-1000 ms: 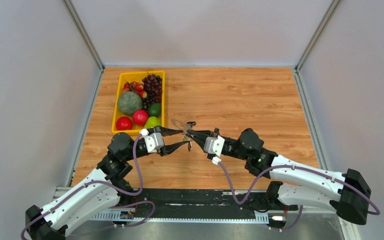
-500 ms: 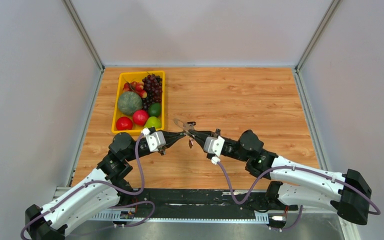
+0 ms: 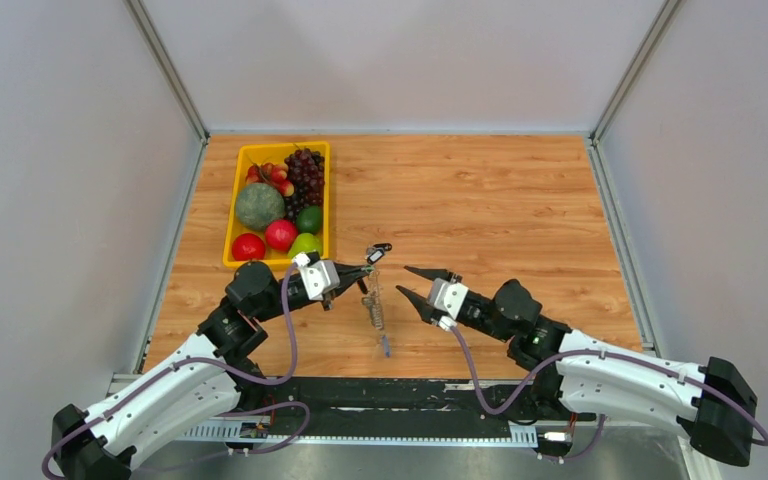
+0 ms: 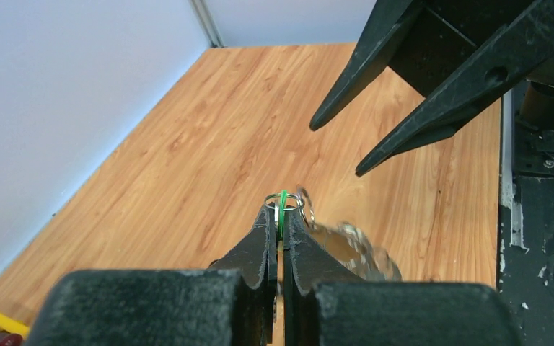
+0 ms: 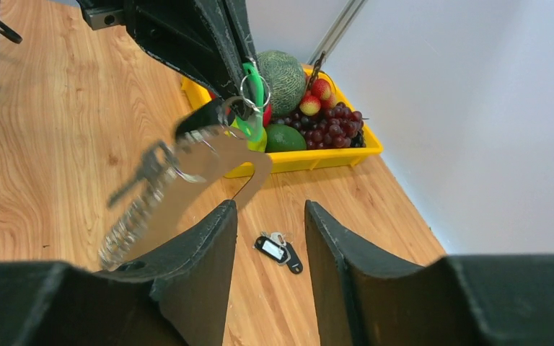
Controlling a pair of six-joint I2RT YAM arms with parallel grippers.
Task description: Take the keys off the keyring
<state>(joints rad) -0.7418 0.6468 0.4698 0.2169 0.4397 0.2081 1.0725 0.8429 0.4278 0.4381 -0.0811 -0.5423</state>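
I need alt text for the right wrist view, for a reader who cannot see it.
The shut left hand pinches a green tag, and a blurred silvery keyring dangles from it above the table. The open right hand frames the bottom; beyond lie a black fob and a yellow fruit basket.

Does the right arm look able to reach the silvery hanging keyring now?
Probably yes. The right gripper is open and points at the silvery keyring, which the left gripper holds in the air by a green plastic tag. Nothing stands between them.
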